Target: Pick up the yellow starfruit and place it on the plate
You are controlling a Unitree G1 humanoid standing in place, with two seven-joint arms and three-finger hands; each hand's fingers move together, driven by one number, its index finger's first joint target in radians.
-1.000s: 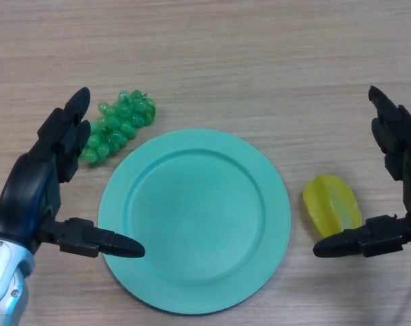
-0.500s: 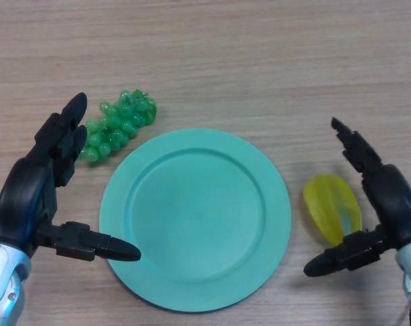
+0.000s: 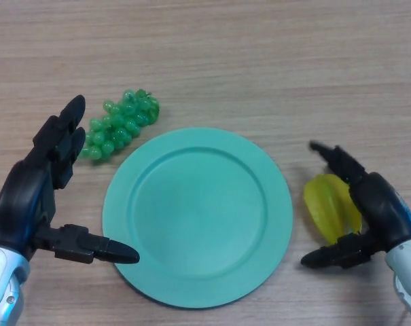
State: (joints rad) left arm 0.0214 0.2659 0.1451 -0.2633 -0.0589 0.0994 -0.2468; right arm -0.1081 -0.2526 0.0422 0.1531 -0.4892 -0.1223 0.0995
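Light wood-grain table (image 3: 259,61) carries all items. Round teal plastic plate (image 3: 197,219) lies at centre, nothing on it. Left hand (image 3: 39,193), black, is positioned at the plate's left side, fingers straight and released, thumb tip reaching the plate's lower-left rim; it grips nothing. Right hand (image 3: 375,210), black, is positioned over the right portion of the yellow ribbed starfruit (image 3: 327,205), fingers extended above it and thumb below it, spread and not closed on the fruit. The starfruit lies on the table just beside the plate's right rim, off the plate. Bunch of green plastic grapes (image 3: 120,122) lies at the plate's upper left, beside the left hand's fingers.
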